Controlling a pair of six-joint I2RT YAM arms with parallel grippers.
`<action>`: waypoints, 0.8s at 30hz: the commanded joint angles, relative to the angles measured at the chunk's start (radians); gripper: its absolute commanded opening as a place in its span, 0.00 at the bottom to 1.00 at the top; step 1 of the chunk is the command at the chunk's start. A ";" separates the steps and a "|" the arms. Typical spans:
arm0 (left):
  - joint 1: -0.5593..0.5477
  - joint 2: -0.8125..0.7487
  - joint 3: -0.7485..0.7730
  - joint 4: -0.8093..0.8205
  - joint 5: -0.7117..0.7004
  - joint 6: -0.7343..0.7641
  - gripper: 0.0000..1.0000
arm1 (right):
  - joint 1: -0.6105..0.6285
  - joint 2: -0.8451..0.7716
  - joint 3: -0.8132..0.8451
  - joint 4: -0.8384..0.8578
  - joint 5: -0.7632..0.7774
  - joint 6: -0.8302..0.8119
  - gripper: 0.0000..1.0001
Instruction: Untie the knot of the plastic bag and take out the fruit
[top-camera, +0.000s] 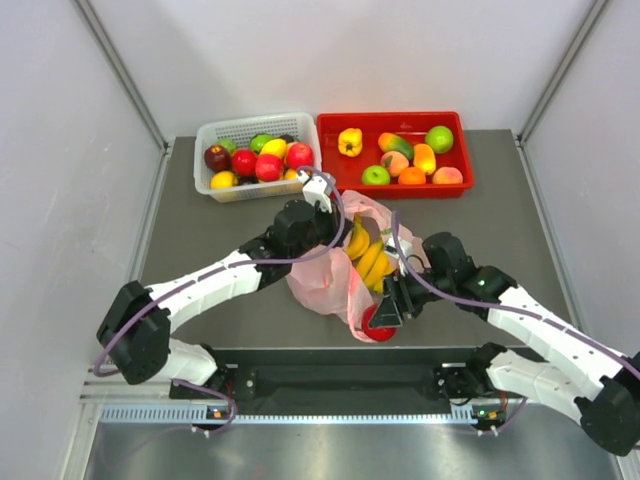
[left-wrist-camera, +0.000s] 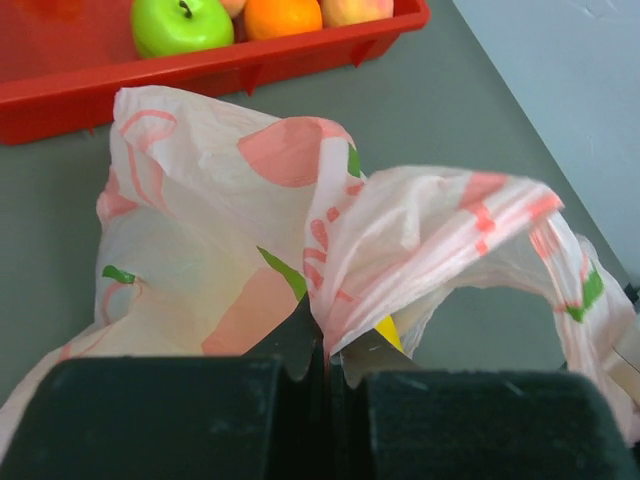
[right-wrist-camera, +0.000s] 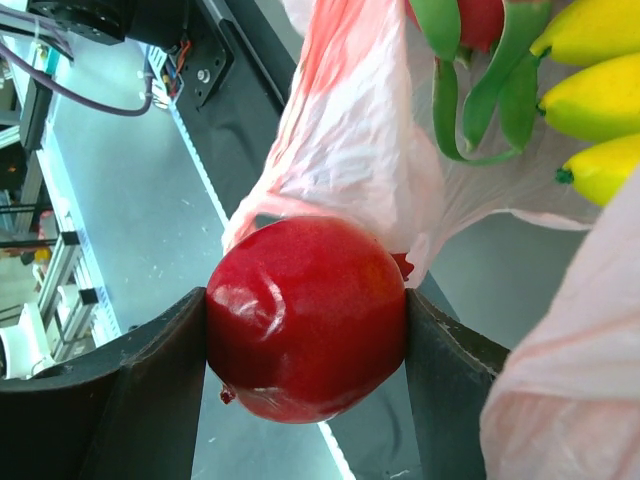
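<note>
Right gripper (top-camera: 385, 308) is my worry, because of what hangs beside its load. A fold of the plastic bag (left-wrist-camera: 200, 250) lies beside and behind the red fruit (right-wrist-camera: 300, 330), and if I pull away that film may drag along, tipping the banana bunch (top-camera: 368, 258) out or tugging the bag from my other arm. The fruit is round and glossy and sits by the near edge of the table (top-camera: 500, 230). I judge a slip there would send it off the front.

As for the grip, the right jaws stand well apart, with one pad pressed on each flank of the red fruit, clamped on it just outside the bag's mouth. The left gripper (left-wrist-camera: 330, 345) is fully closed, pinching a pleat of pink plastic near the far end of the bag. I cannot make out any knot; one loop handle hangs free and the mouth looks open, with bananas and green-tipped fruit showing inside.
</note>
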 joint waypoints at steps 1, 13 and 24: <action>0.025 0.003 0.044 0.075 0.002 0.006 0.00 | 0.027 -0.044 -0.006 -0.033 0.032 -0.013 0.00; 0.085 -0.058 0.072 0.060 -0.015 0.040 0.00 | 0.079 0.033 -0.020 -0.099 0.205 0.011 0.00; 0.164 -0.107 0.073 0.017 -0.012 0.072 0.00 | 0.250 0.013 -0.009 -0.106 0.158 -0.001 0.00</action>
